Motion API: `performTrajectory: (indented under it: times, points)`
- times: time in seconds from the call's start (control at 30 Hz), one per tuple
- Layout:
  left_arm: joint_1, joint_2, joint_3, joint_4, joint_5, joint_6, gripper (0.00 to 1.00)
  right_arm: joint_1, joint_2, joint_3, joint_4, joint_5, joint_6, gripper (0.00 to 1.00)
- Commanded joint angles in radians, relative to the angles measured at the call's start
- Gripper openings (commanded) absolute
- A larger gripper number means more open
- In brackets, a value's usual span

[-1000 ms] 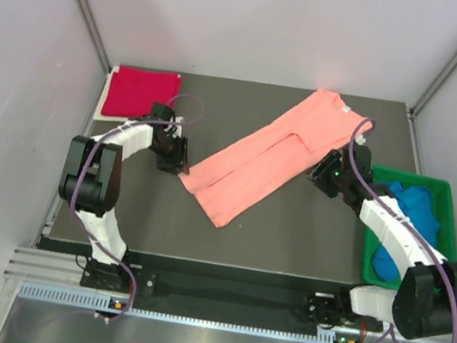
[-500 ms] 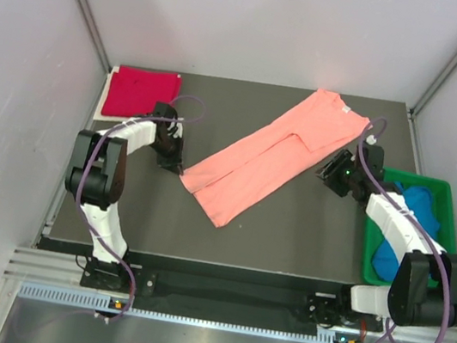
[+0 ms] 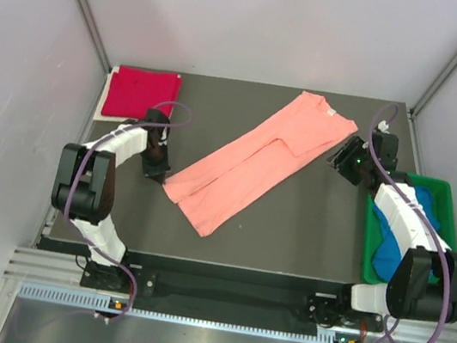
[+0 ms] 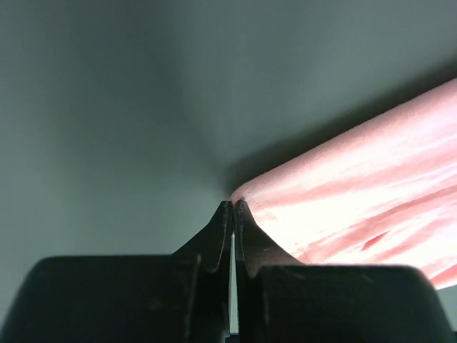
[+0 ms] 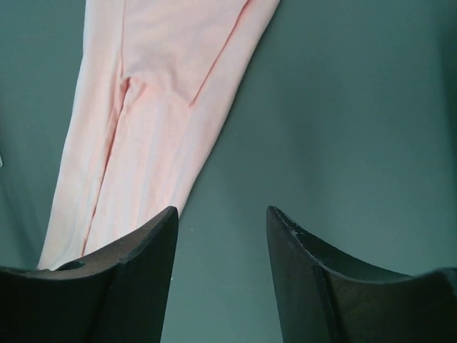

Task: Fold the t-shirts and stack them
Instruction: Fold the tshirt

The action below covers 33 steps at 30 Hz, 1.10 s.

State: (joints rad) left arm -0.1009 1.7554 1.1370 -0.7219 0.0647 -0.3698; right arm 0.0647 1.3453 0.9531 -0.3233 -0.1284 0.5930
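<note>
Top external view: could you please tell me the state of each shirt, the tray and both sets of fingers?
pink shirt: folded lengthwise, lying flat
red shirt: folded flat
blue shirt: bunched in the green tray
green tray: holding the blue shirt
left fingers: shut on the pink shirt's corner
right fingers: open, empty

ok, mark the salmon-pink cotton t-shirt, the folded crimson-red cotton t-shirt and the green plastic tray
salmon-pink cotton t-shirt [image 3: 252,162]: top external view, middle of the long folded body.
crimson-red cotton t-shirt [image 3: 141,93]: top external view, centre of the folded square.
green plastic tray [image 3: 432,180]: top external view, far rim.
</note>
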Motion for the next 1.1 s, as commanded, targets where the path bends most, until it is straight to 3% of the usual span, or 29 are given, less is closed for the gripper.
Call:
performTrajectory:
  times: [0.0,0.27,0.57,0.63,0.7,0.73,0.77,0.97,1.07]
  points:
    - [0.024,-0.102,-0.058,-0.073,-0.132,-0.040,0.00,-0.029,0.034,0.084,0.015,0.035,-0.044,0.54]
    - [0.089,-0.186,-0.169,-0.085,-0.219,-0.101,0.00,-0.049,0.235,0.239,0.059,0.072,-0.027,0.57]
    - [0.093,-0.298,-0.197,-0.129,-0.347,-0.170,0.00,-0.055,0.432,0.260,0.289,0.010,0.057,0.56]
    - [0.124,-0.318,-0.200,-0.132,-0.376,-0.184,0.11,-0.057,0.503,0.300,0.303,0.003,0.080,0.56]
    - [0.132,-0.344,-0.212,-0.136,-0.381,-0.204,0.40,-0.057,0.575,0.349,0.299,-0.013,0.097,0.56]
    - [0.132,-0.361,-0.218,-0.134,-0.378,-0.210,0.51,-0.057,0.593,0.361,0.297,-0.014,0.102,0.56]
    - [0.130,-0.367,-0.224,-0.134,-0.376,-0.215,0.55,-0.055,0.610,0.372,0.309,-0.016,0.116,0.56]
    - [0.133,-0.398,-0.160,-0.149,-0.387,-0.213,0.58,-0.054,0.699,0.401,0.372,-0.001,0.171,0.55]
    - [0.132,-0.412,-0.119,-0.133,-0.315,-0.189,0.57,-0.051,0.748,0.435,0.359,0.032,0.186,0.52]
